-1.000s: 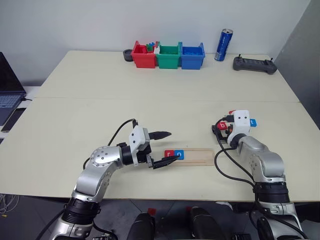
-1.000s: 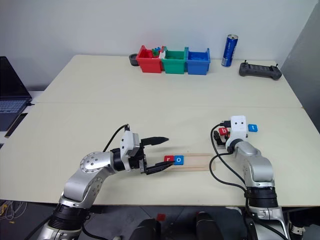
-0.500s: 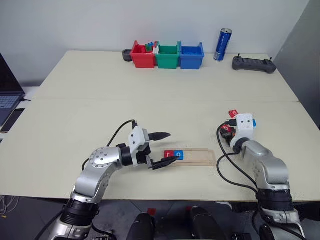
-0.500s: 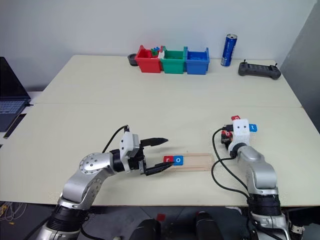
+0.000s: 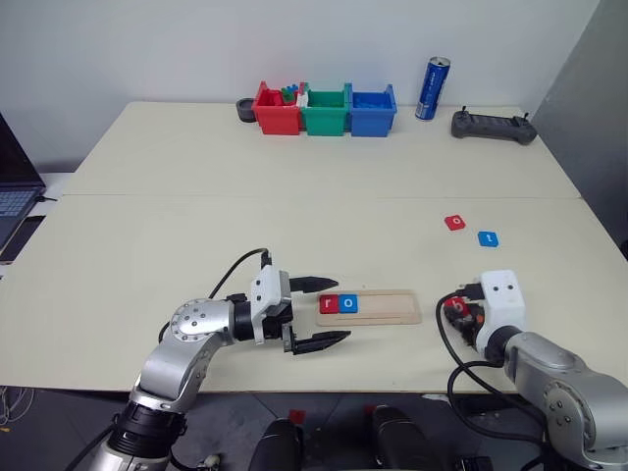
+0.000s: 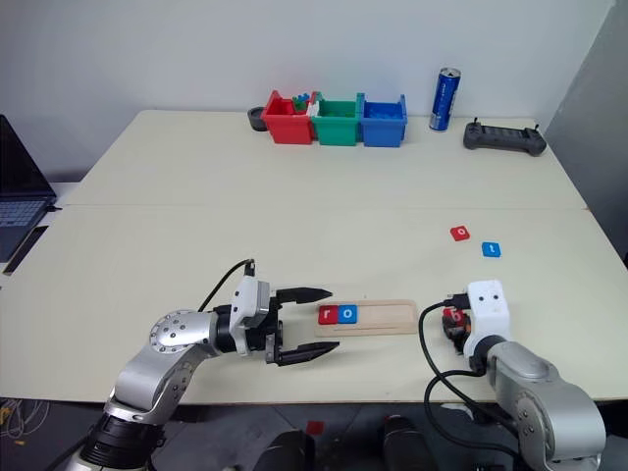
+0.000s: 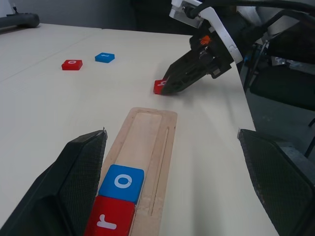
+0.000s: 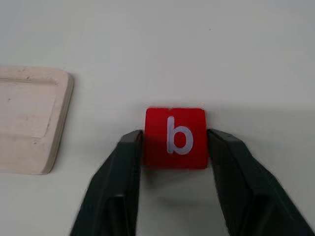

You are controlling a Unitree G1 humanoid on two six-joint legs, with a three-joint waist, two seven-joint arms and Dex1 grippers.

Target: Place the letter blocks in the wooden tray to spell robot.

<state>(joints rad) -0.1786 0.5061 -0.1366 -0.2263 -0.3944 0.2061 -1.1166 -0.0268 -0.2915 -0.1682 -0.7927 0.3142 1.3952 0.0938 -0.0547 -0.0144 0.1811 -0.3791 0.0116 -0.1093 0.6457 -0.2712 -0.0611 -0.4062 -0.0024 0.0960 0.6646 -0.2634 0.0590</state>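
Cream tabletop surrounds your right pincer, clamped on the red b tile beside the wooden tray; your left pincer gapes empty by the tray's other end.

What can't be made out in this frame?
- Bin contents: head views, too small.
- b block lifted or resting on table: right wrist view doesn't settle it.
- Right claw in head views: hidden under its wrist housing.
- Laptop: cut off at left edge.
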